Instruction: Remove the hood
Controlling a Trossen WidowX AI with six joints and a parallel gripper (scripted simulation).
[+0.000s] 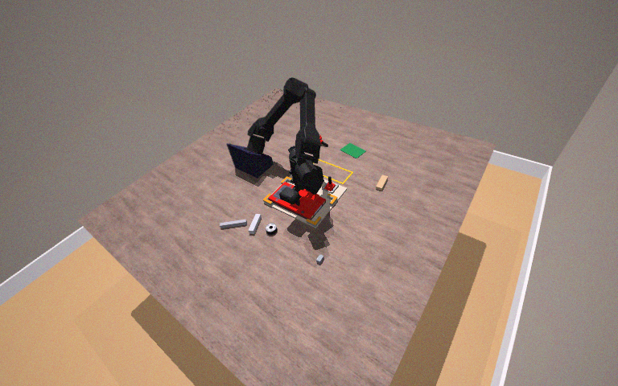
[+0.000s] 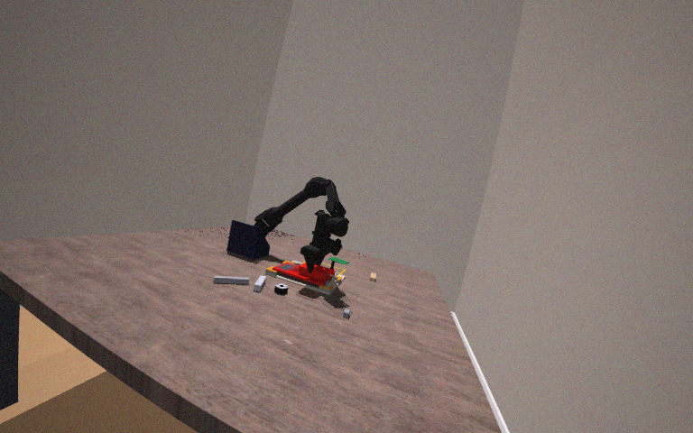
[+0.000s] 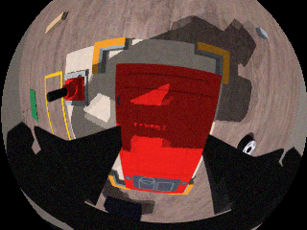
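Note:
The red hood panel lies over the toy car on a cream base with orange corner pieces. Where the hood ends and the car body begins is hard to tell. My gripper points down over the car and is shut on the hood, with one finger at each long side. The fingertips are partly hidden in the top and exterior views. The marked area is a yellow outline on the table beside the base, partly hidden by the arm.
A red fixture with a black lever stands on the base, towards the marked area. A green patch and a wooden block lie beyond. Two grey bars, a black-and-white ring and a small grey block lie in front.

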